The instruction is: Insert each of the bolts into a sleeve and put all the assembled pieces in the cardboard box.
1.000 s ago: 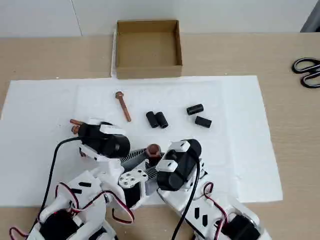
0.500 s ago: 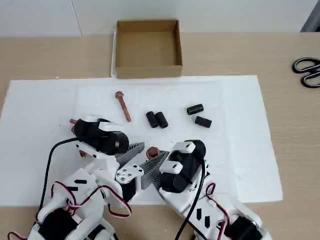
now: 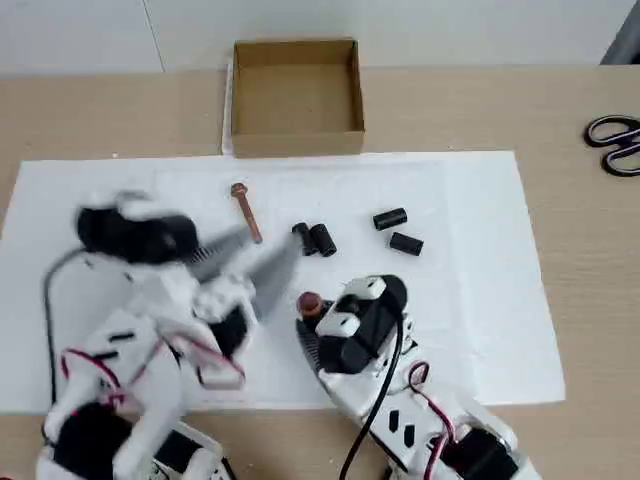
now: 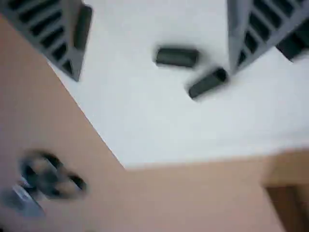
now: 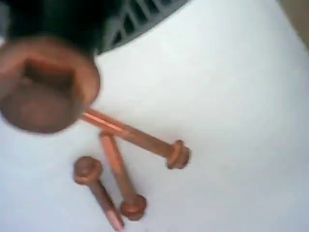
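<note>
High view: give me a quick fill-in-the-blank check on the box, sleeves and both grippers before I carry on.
1. The box is ___.
2. ___ loose sleeves lie on the sheet.
3. The right gripper is shut on a ___.
4. The left gripper is ___.
Missing words: empty; four; bolt; open.

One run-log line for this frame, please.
left gripper: open, near black cylindrical sleeves | right gripper: shut on copper-coloured metal bolt | four more bolts: loose on white paper sheet | brown cardboard box: empty
</note>
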